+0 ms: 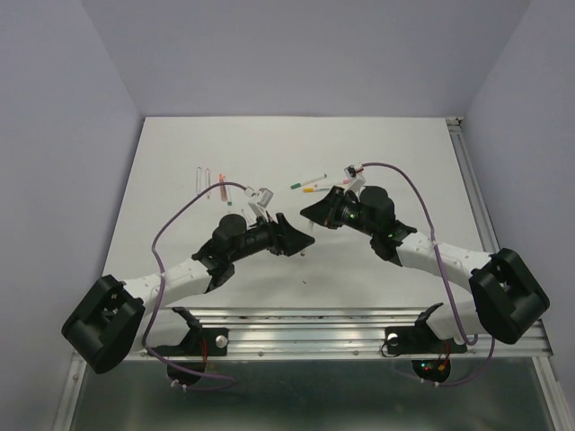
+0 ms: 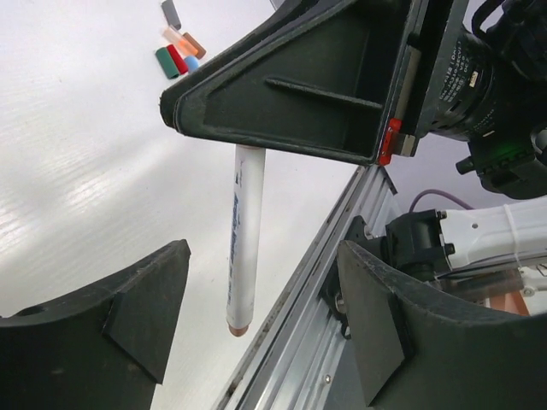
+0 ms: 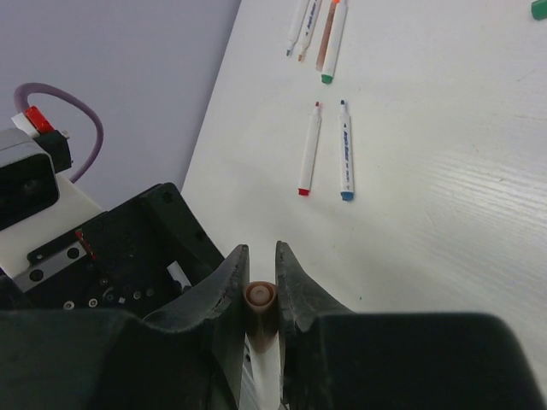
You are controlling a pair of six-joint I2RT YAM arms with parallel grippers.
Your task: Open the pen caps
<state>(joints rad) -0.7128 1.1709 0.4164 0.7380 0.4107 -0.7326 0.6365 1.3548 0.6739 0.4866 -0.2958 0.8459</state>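
Fingers [image 3: 224,295] of the right gripper [image 3: 261,254] squeeze one white pen [image 2: 242,239] with a brown end. The left gripper [image 2: 263,256] has its two fingers spread wide, one on each side of that pen, not touching it. Five pen caps [image 2: 177,56] lie close together on the table [image 2: 77,171]: green, red, blue, orange and pink. One grey cap [image 2: 171,13] lies just beside them. One green cap [image 3: 539,8] is on a pen near other pens. Elsewhere two pens [image 3: 308,149] lie side by side, with four more pens [image 3: 333,38] near them.

The left arm [image 1: 184,272] and right arm [image 1: 440,256] are white with bulky black joints [image 1: 103,323] (a purple cable [image 1: 395,167] trails each).
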